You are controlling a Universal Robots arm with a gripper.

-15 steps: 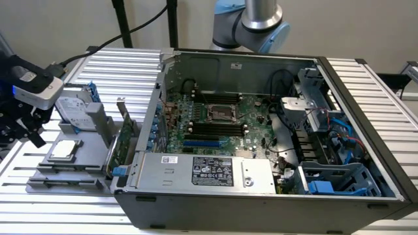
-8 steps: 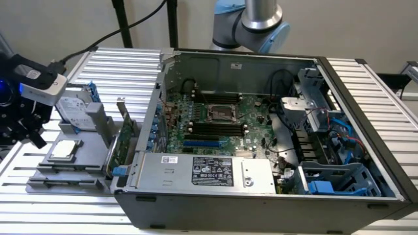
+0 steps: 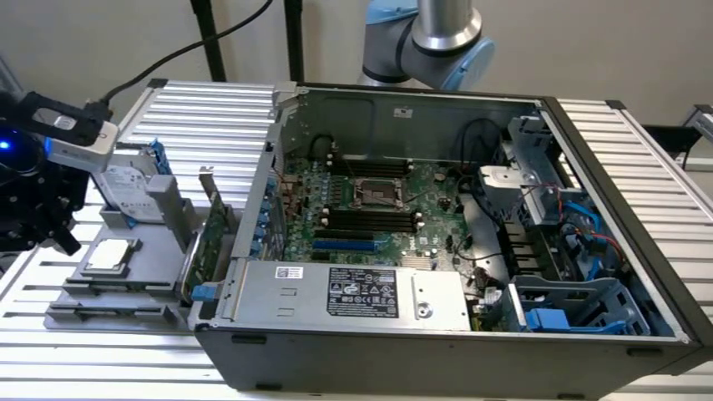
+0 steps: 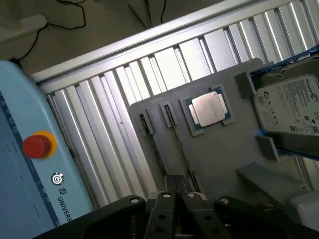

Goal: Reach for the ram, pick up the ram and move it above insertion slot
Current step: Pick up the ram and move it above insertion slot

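At the exterior view's left edge the black gripper (image 3: 56, 238) is hanging over the near end of a flat grey plastic tray (image 3: 78, 292), its upper part cut off by the frame and a small grey box (image 3: 76, 134) with a black cable riding on it; how far it is standing open I cannot tell. In the wrist view it is hovering right above one end of the ram (image 4: 155, 149), a long thin dark green stick standing on edge in a narrow groove of the tray; seen edge-on, its chips are lying out of sight, its near end is disappearing under the gripper, and the two are not touching. Further right on the tray a silver hard drive (image 3: 128, 188) is standing tilted, a square silver processor (image 3: 109, 255) is lying flat, and a green expansion card (image 3: 206, 242) with a metal bracket is standing upright. Beyond it an open dark grey computer case (image 3: 446, 359) is showing its green motherboard (image 3: 379, 200), with a silver and pale blue arm joint (image 3: 440, 33) rising behind, cropped at the top
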